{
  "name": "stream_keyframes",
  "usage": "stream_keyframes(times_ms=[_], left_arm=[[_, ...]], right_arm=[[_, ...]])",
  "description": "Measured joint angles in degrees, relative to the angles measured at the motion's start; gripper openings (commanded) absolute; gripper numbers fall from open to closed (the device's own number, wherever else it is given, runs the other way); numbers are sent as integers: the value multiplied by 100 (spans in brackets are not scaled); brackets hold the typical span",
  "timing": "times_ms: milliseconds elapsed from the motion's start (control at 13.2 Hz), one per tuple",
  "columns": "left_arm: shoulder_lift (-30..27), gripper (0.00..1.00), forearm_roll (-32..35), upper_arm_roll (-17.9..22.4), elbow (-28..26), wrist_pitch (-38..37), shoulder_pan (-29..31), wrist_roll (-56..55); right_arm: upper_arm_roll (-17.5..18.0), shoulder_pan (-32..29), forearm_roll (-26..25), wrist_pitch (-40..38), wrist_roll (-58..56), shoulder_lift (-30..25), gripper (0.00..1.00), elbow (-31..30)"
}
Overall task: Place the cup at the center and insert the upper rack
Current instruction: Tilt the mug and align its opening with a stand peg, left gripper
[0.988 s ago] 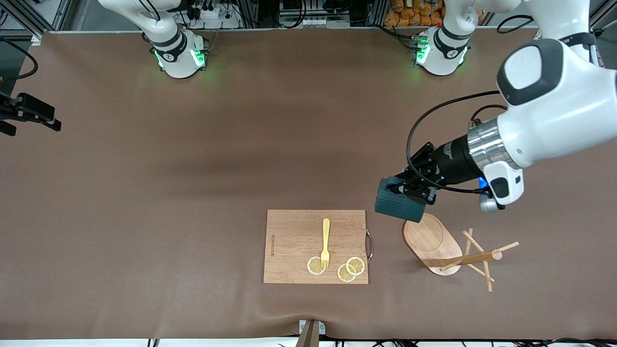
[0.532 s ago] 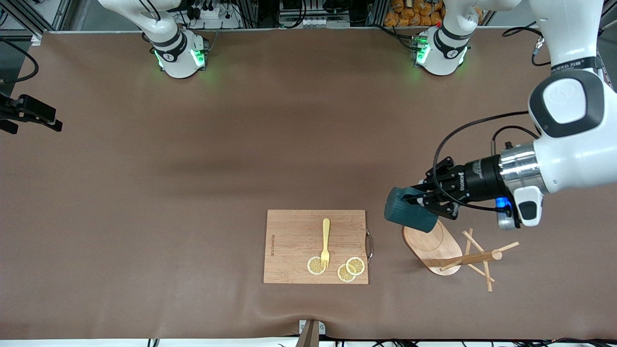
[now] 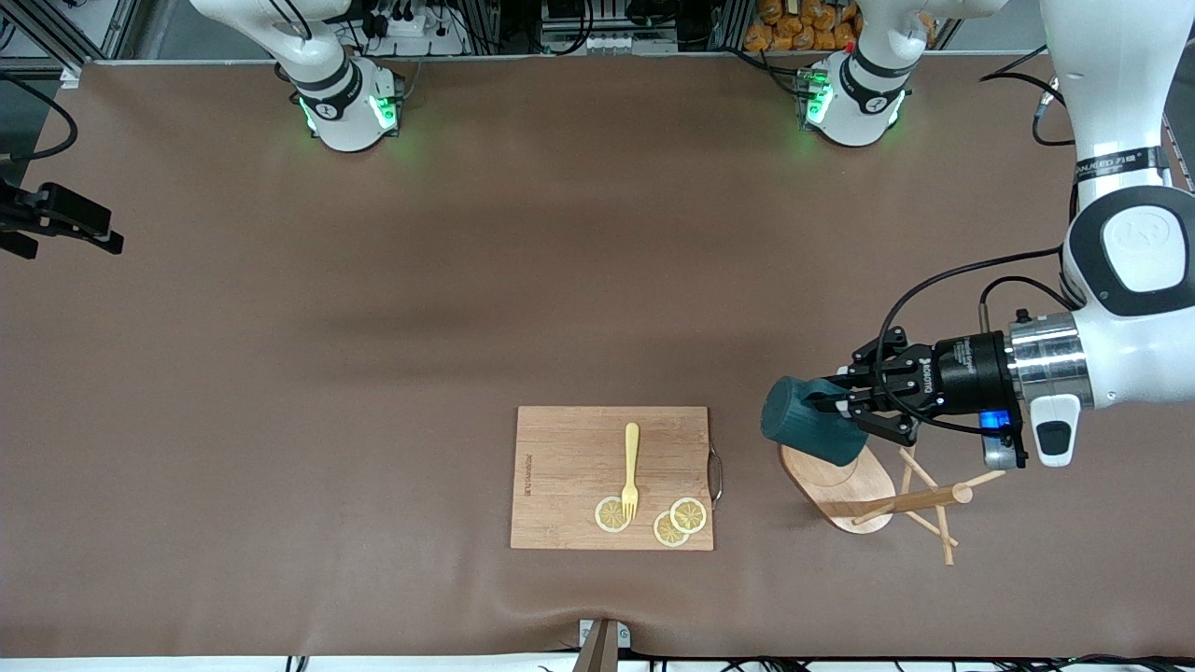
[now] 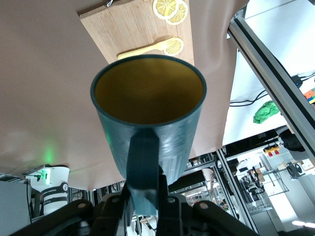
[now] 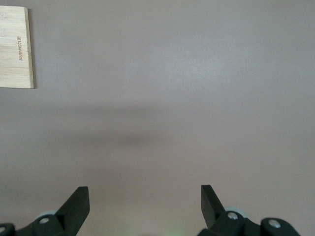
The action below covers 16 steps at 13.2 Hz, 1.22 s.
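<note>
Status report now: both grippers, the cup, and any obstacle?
Left gripper shut on cup handle, over upper rack base. Right gripper open, waiting. Rack stands upright beside cutting board.

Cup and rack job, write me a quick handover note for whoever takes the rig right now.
Left gripper: shut on the cup by its handle, holding it tipped on its side in the air over the rack base.
Right gripper: jaws open, holding nothing, waiting over bare table.
Rack: standing upright toward the left arm's end of the table, beside the cutting board, which carries a fork and lemon slices.
Done: cup picked up.
Left: hang the cup on the rack, not yet begun.
</note>
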Motion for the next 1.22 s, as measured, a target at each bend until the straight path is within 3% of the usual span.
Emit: stream_keyframes(times_ms=[1217], left_arm=[[500,0,-550,-11,-17,-1283,733,1982]], right_arm=[[24,7,0,0,161,0,100,0]])
